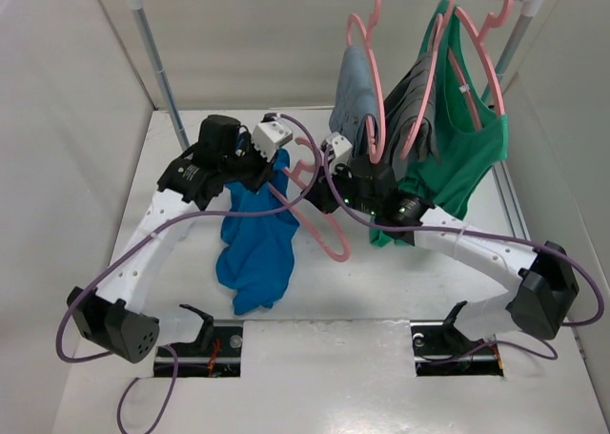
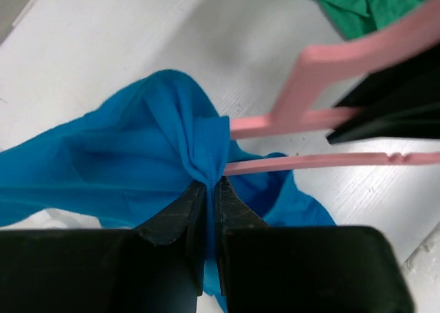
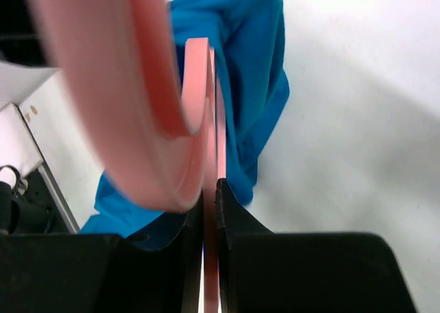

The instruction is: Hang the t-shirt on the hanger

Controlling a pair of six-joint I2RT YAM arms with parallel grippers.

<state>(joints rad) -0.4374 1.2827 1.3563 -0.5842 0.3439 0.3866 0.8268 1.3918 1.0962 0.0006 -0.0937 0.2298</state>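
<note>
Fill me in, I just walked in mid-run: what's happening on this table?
The left gripper is shut on a bunched fold of the blue t-shirt, while the right gripper clamps the pink hanger beside it. The hanger's end reaches the held fold, but most of the shirt hangs down from the left gripper, so it isn't hung yet.

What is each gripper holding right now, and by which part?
Left gripper pinches the t-shirt at a bunched edge; right gripper clamps the hanger on its frame.
</note>
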